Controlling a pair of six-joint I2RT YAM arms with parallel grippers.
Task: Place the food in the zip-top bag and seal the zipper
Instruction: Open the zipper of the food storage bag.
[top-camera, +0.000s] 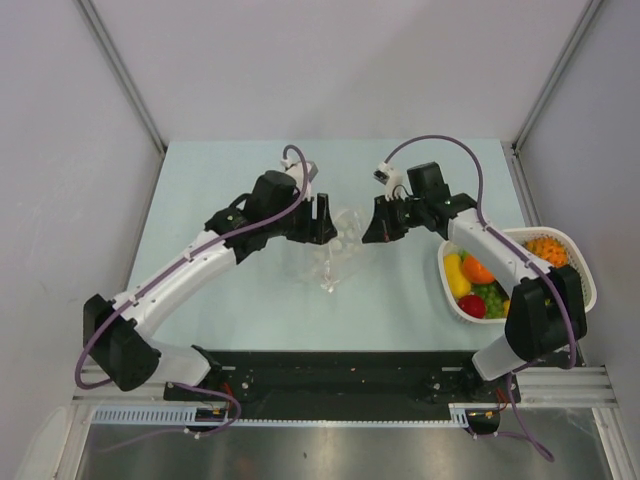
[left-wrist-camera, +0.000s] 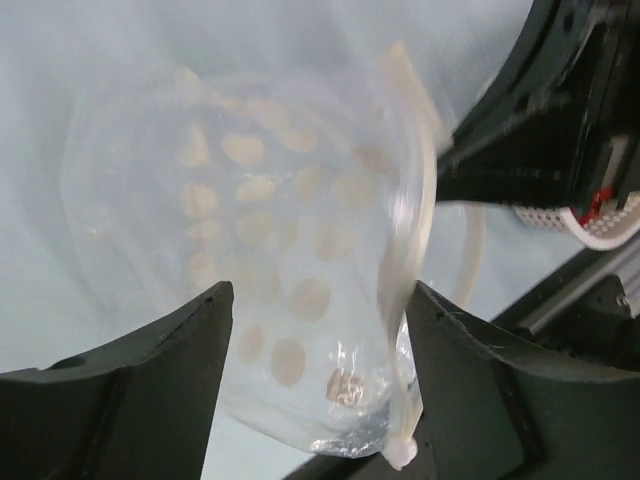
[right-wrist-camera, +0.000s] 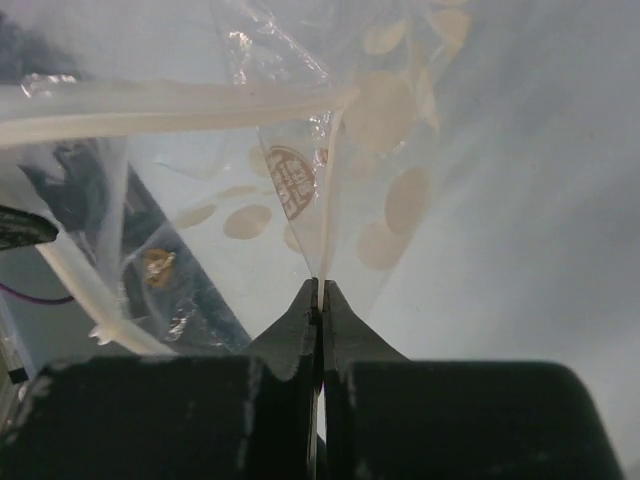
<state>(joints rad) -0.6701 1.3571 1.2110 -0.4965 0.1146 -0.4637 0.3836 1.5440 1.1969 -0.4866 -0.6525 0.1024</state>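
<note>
The clear zip-top bag (top-camera: 338, 250) with pale round marks hangs between my two grippers over the middle of the table. My right gripper (top-camera: 372, 228) is shut on the bag's edge; the right wrist view shows a thin whitish strip (right-wrist-camera: 328, 200) pinched between its jaws (right-wrist-camera: 320, 290). The zipper (right-wrist-camera: 180, 105) runs left across the top of that view. My left gripper (left-wrist-camera: 320, 330) is open, with the bag (left-wrist-camera: 280, 230) between its wide-apart fingers and the zipper (left-wrist-camera: 410, 230) close to the right finger. The food (top-camera: 478, 285) lies in the white basket at the right.
The white slotted basket (top-camera: 575, 250) stands at the table's right edge, beside the right arm, and holds yellow, orange, green and red pieces. Its rim shows in the left wrist view (left-wrist-camera: 600, 225). Grey walls close in the table on three sides.
</note>
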